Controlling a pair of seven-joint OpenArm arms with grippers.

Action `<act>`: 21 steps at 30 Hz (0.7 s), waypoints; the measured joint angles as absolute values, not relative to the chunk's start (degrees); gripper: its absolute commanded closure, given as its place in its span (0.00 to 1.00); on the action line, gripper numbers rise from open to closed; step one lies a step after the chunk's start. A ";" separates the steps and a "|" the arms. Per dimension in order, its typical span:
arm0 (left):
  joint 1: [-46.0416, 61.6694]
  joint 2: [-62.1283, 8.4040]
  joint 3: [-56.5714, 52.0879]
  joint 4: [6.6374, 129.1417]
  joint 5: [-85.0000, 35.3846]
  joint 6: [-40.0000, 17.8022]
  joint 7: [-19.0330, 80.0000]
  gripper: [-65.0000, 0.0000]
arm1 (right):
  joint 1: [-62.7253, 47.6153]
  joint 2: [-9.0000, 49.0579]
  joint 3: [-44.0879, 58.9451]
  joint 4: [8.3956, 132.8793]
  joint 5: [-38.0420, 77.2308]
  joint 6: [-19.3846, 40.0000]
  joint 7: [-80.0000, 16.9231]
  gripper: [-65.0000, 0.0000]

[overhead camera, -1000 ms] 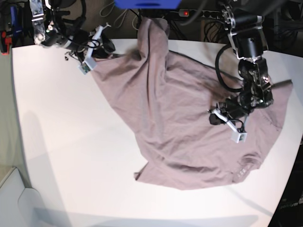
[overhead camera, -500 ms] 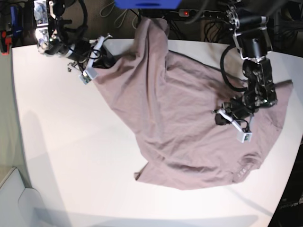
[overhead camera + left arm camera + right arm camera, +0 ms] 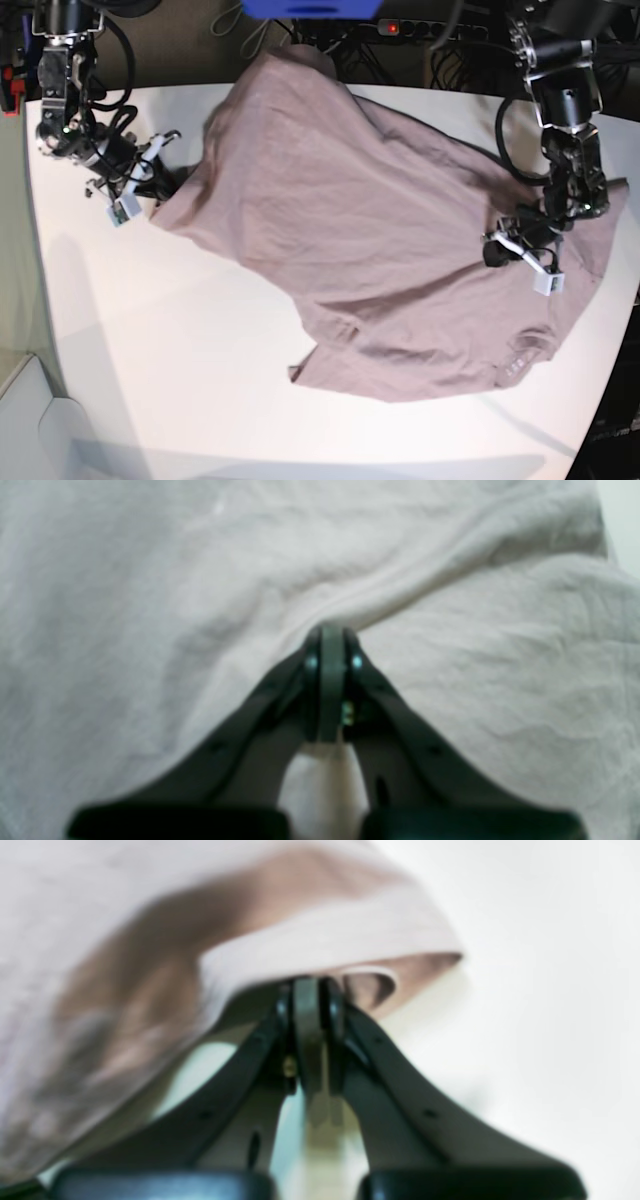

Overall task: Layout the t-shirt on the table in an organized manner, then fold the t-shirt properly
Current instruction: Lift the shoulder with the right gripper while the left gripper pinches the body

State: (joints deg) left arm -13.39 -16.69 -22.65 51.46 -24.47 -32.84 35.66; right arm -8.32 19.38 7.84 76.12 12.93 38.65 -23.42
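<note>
The left gripper [image 3: 327,645], a pair of dark curved fingers, is pinched tight on a raised ridge of cloth, its tips pressed together with the fabric drawn up between them. In the base view this left gripper [image 3: 497,250] sits at the right side of the table, low over the cloth, with a small white block hanging off its wrist.

The right gripper [image 3: 310,990] is likewise closed, its dark fingers clamped on a folded hem edge, which arches up and over the tips and leaves bare tabletop showing to the right. In the base view the right gripper [image 3: 165,190] is at the left, holding the cloth's leftmost corner just above the surface.

The plain dusty mauve short-sleeved cotton t-shirt [image 3: 360,230] is stretched between the two grippers, spread in a rumpled, skewed sheet across the far and right part of the table. Its far edge reaches the back rim, long creases run across its middle, and the pale label print shows near its front right edge.

The large smooth white table [image 3: 180,350] lies bare at the front left.
</note>
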 measured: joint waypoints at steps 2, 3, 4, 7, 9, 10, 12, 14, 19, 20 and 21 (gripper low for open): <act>-13.39 -16.78 -22.63 51.46 -24.47 -32.84 35.66 0.99 | -6.44 19.88 7.90 73.63 11.57 38.57 -21.61 1.00; -13.39 -16.86 -22.59 51.46 -24.47 -32.84 35.66 0.99 | -5.32 19.99 7.90 72.20 10.39 38.46 -20.23 1.00; -13.37 -17.15 -22.57 51.44 -24.49 -32.93 35.53 0.99 | -4.12 20.05 7.99 70.70 9.17 38.11 -19.05 1.00; -13.37 -18.06 -22.55 51.37 -24.10 -32.88 35.77 0.99 | -0.21 21.02 8.03 65.45 7.70 37.93 -16.19 1.00; -13.02 -18.26 -22.85 51.48 -24.01 -32.86 35.53 0.99 | 2.46 21.10 9.82 62.22 7.25 37.85 -15.99 1.00; -12.53 -18.46 -22.72 51.88 -24.14 -32.86 35.18 0.99 | 3.77 21.17 11.14 60.86 6.68 37.67 -16.53 1.00; -12.27 -19.42 -22.50 51.86 -24.67 -32.88 35.40 0.99 | 6.02 21.58 13.04 59.07 5.48 37.58 -18.33 1.00; -12.25 -20.12 -22.50 51.83 -24.29 -32.88 35.64 0.99 | 7.86 22.28 13.76 57.54 4.69 37.43 -19.64 1.00; -12.08 -20.16 -22.81 51.86 -24.08 -32.86 35.68 0.99 | 11.73 23.16 13.98 55.55 2.11 36.49 -22.72 1.00; -11.84 -20.16 -22.81 52.01 -24.10 -32.86 35.46 0.99 | 11.88 23.38 13.98 55.57 2.11 36.38 -22.87 1.00; -11.68 -20.32 -22.76 52.07 -24.40 -32.86 35.27 0.99 | 11.84 23.59 14.00 56.10 1.85 36.34 -23.24 1.00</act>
